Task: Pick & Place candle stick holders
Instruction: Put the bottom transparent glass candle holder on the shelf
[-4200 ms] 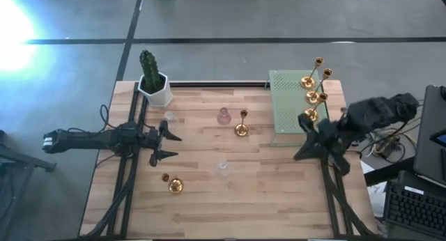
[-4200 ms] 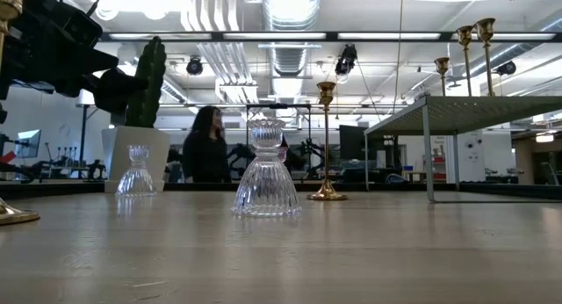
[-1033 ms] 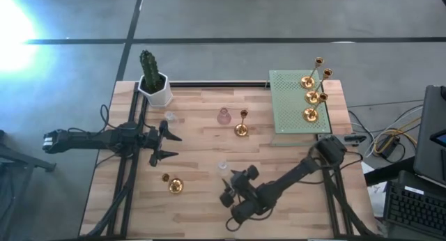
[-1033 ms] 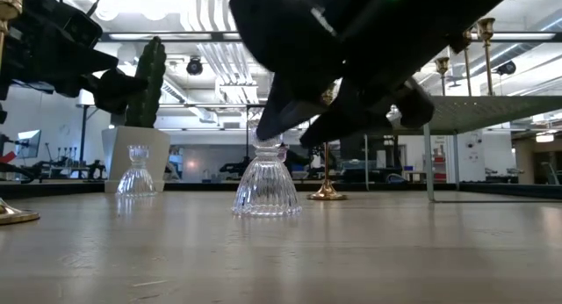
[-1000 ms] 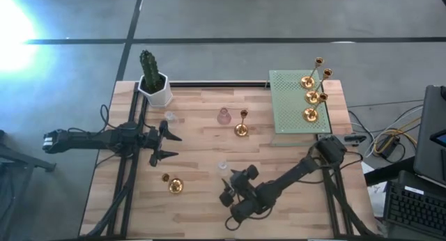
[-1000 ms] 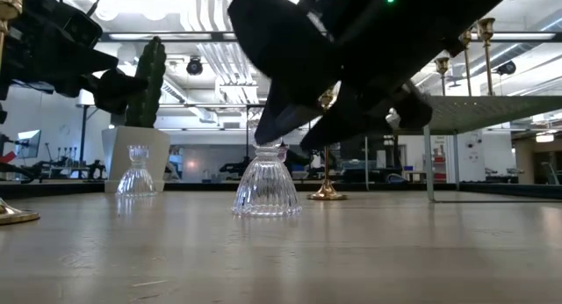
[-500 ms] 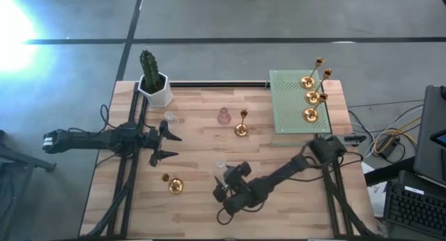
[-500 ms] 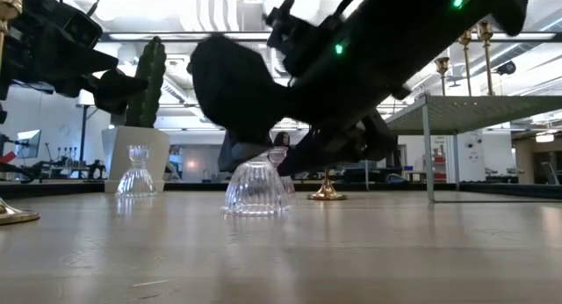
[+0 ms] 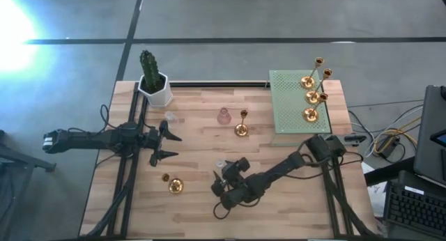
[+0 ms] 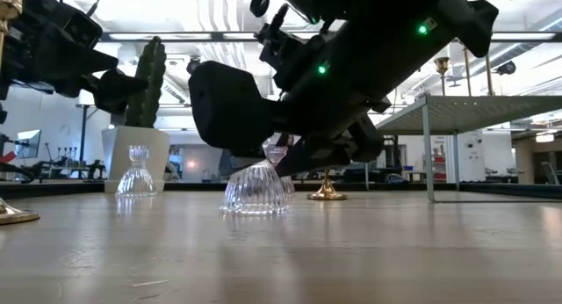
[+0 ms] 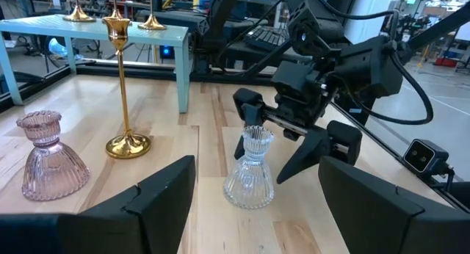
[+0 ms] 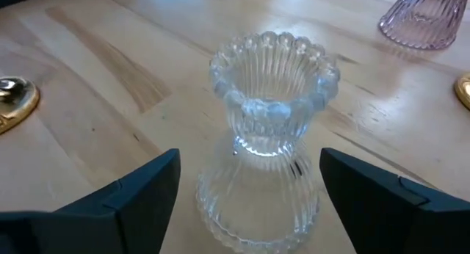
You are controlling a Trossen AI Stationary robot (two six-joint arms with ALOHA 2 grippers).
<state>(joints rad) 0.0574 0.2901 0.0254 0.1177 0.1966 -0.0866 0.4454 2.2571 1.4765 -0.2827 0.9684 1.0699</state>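
Right pincer (image 12: 246,202): fingers apart — straddling the clear glass candle holder (image 12: 264,147), tilted, at six o'clock on the surface (image 9: 293,199).
Left pincer (image 9: 169,145): apart — idle at nine o'clock.

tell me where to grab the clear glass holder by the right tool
Grip the clear glass holder at its narrow waist, under the scalloped cup and above the flared ribbed skirt. It stands upright, so come in level from the side, as the open right tool is: its fingers flank the holder.
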